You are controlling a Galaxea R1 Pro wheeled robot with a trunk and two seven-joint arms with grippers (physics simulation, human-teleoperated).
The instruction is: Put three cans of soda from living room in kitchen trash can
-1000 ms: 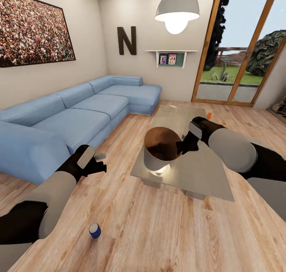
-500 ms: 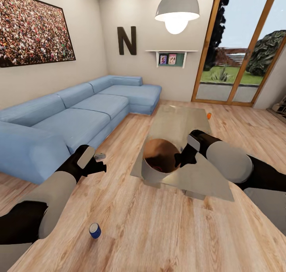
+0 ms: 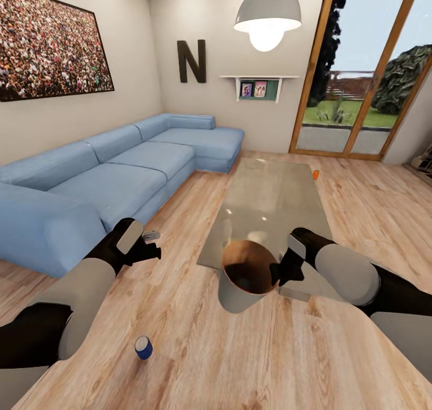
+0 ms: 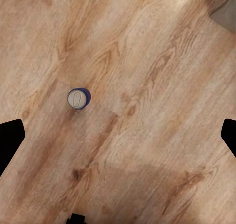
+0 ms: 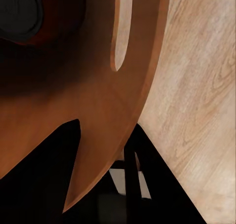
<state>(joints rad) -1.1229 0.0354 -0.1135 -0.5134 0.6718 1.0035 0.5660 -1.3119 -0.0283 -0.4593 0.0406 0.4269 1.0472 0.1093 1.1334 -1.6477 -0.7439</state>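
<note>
Right gripper point(image 3: 277, 273) jaws clamp the trash can point(image 3: 243, 287) rim; left gripper point(image 3: 150, 251) jaws spread wide above floor.

One readable sign: a letter on the wall

A large dark capital letter "N" point(image 3: 191, 61) hangs on the cream wall point(image 3: 219, 44) above the far end of the blue sofa point(image 3: 132, 170). The dark blue can of soda point(image 3: 143, 347) standing on the wood floor point(image 3: 240, 350) shows no legible print, and its silvery top bears none in the left wrist view either.
</note>
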